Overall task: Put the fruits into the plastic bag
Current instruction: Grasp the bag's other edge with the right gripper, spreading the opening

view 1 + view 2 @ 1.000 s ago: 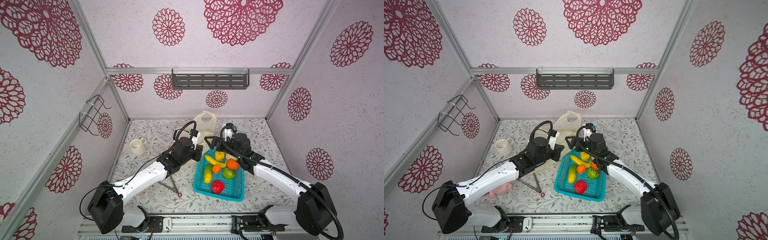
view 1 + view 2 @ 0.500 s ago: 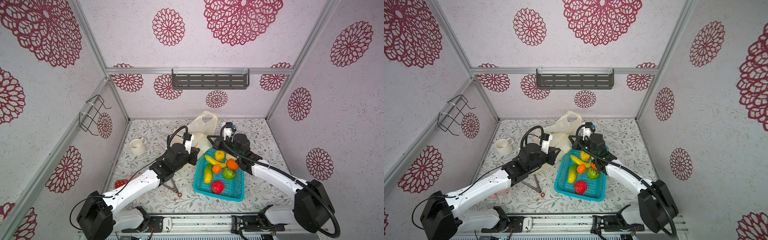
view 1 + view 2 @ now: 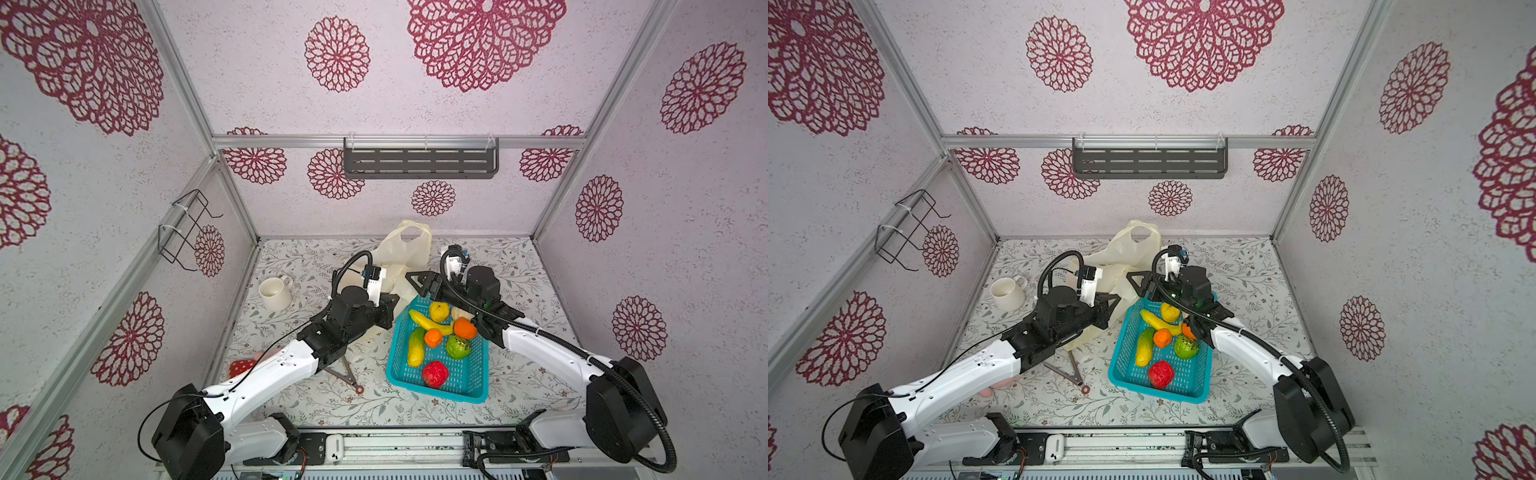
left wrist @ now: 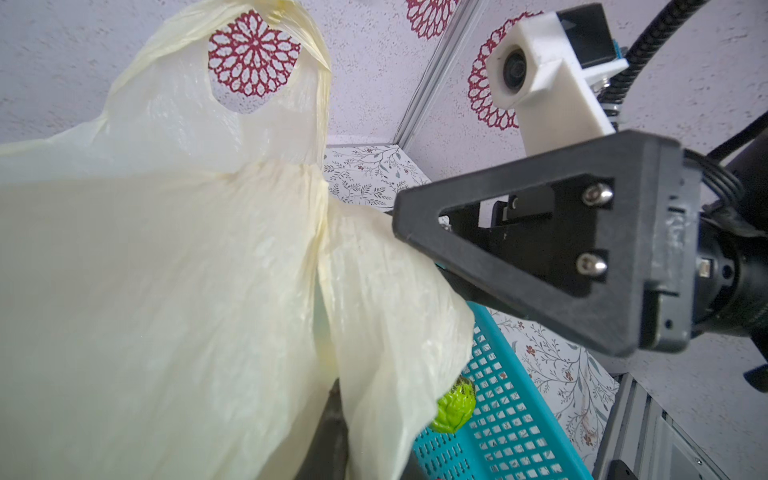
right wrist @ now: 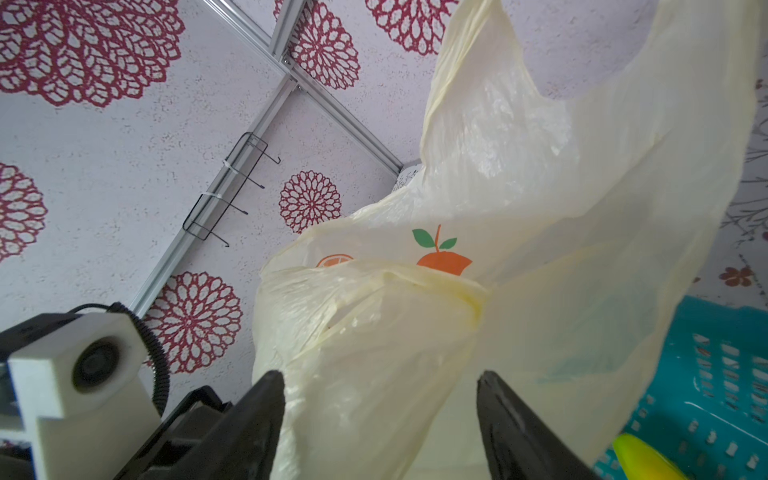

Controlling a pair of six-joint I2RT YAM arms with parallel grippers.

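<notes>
On the leaf-print tabletop [image 3: 374, 409], rosette walls [image 3: 415, 104] all round, the plastic bag [image 3: 405, 249] billows at eleven o'clock of the basket [image 3: 436, 392] holding the fruits [image 3: 434, 337]; right gripper [image 5: 380, 380] gapes around its film, left gripper [image 3: 390, 309]: cannot tell.

left gripper [image 3: 390, 303] drawn back, plastic bag [image 3: 405, 249] stretched, right gripper [image 3: 411, 279] closer

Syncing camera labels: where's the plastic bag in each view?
Top view: plastic bag at the back middle.
Top view: same place.
Left wrist: fills most of the picture.
Right wrist: fills the middle, orange print showing.
Shared landmark: blue basket, beside the bag in all four.
</notes>
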